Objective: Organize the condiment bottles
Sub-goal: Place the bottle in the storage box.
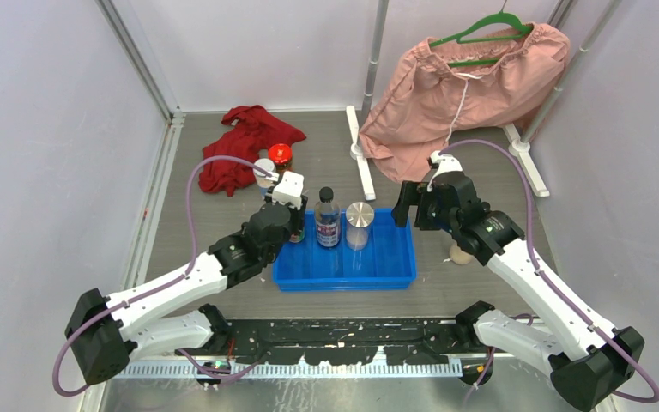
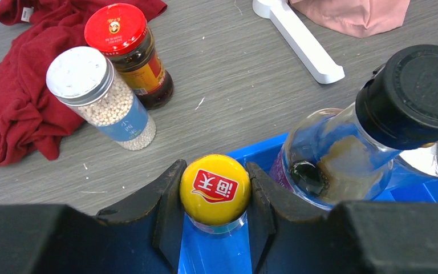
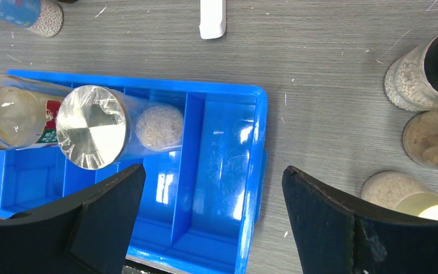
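Observation:
My left gripper (image 2: 215,169) is shut on the yellow cap of a clear bottle (image 2: 215,189) at the left end of the blue tray (image 1: 343,281). In the top view the left gripper (image 1: 290,225) hides that bottle. A black-capped clear bottle (image 1: 327,219) and a silver-capped jar (image 1: 359,223) stand in the tray. A red-capped dark jar (image 1: 281,155) and a white-capped jar (image 1: 264,169) stand behind the tray's left end. My right gripper (image 1: 412,206) is open and empty above the tray's right end (image 3: 214,188). Three beige jars (image 3: 416,80) stand right of the tray.
A red cloth (image 1: 244,142) lies at the back left. A pink garment on a green hanger (image 1: 463,86) hangs on a rack whose white foot (image 1: 360,154) lies behind the tray. Walls close both sides. The tray's rightmost compartment holds nothing.

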